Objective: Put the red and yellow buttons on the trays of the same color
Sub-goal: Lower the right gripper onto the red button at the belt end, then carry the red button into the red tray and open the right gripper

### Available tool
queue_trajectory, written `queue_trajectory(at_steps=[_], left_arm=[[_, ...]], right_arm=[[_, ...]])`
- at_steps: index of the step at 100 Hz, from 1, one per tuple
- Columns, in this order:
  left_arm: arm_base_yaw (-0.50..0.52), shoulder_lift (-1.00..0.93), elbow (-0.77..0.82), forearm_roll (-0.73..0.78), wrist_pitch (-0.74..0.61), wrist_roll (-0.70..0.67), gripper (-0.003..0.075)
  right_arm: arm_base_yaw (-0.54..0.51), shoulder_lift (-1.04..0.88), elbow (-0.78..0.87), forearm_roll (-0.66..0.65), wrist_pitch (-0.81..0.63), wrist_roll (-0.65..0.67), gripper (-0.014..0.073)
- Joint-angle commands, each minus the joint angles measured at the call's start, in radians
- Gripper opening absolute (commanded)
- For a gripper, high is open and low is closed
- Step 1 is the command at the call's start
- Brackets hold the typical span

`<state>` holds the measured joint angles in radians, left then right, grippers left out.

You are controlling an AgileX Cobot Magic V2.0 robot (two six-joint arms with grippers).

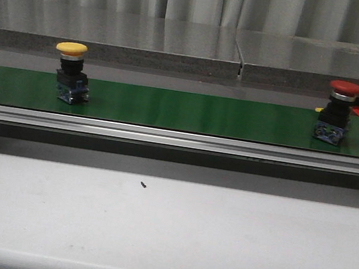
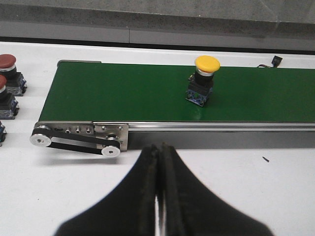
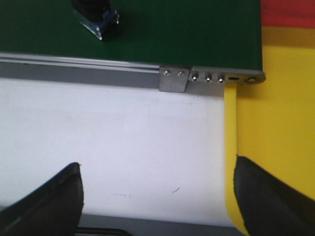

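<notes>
Jaws of the left gripper [image 2: 157, 196] are pressed together, empty; the right gripper [image 3: 157, 196] is spread wide, empty. No pickup is begun. A yellow button [image 1: 71, 72] and red button [image 1: 337, 112] are carried upright on the green belt [image 1: 190, 111], near opposite ends. Next, a button must be reached and gripped.
</notes>
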<state>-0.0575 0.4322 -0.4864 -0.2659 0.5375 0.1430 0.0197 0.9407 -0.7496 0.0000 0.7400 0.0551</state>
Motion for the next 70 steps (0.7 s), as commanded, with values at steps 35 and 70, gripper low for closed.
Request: queue_trajectory(at_steps=[35, 70], left_arm=[[-0.007, 0.005, -0.026, -0.019, -0.074, -0.006, -0.0019], [-0.007, 0.005, -0.026, -0.019, -0.074, -0.006, -0.0019]], right_arm=[[0.0, 0.406, -0.386, 0.006, 0.006, -0.068, 0.0624], [-0.004, 0.653, -0.609, 0.08, 0.065, -0.114, 0.0624]])
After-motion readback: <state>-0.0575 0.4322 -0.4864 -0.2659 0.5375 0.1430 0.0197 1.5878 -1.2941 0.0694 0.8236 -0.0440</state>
